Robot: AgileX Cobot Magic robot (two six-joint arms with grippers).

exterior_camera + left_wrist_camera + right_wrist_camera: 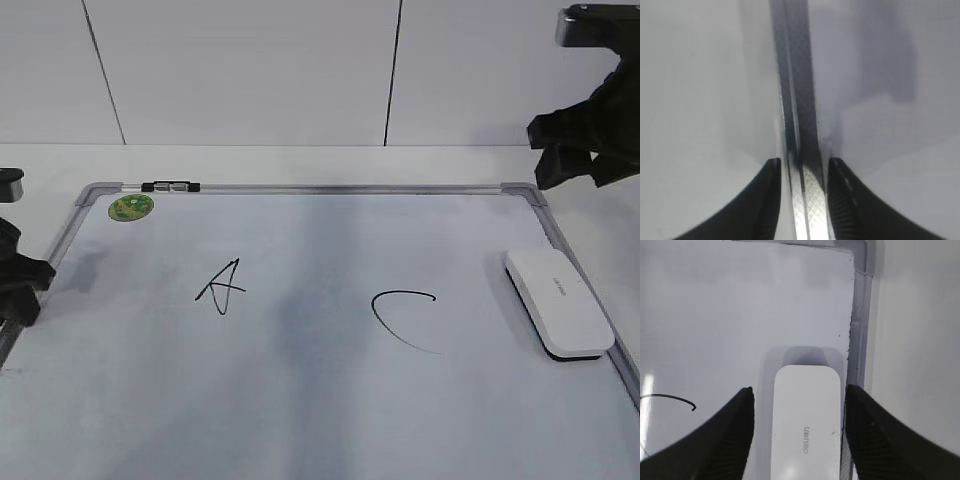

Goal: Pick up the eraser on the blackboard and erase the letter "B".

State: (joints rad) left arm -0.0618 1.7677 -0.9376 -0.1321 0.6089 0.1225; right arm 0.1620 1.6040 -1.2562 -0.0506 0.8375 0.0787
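Note:
The blackboard (350, 187) lies flat and shows a black "A" (222, 287) and an open "C" (400, 315). No letter "B" shows; a faint grey smear (300, 310) lies between them. The white eraser (558, 300) rests on the board by its right frame and also shows in the right wrist view (806, 425). My right gripper (575, 165) hangs open and empty above it, its fingers (797, 390) framing the eraser from above. My left gripper (20, 280) sits at the board's left edge, jaws (802, 162) partly open around the metal frame (797, 100).
A round green sticker (131, 208) and a small black-and-silver clip (170, 186) sit at the board's top left. White table (300, 160) surrounds the board, with a white panelled wall (250, 60) behind.

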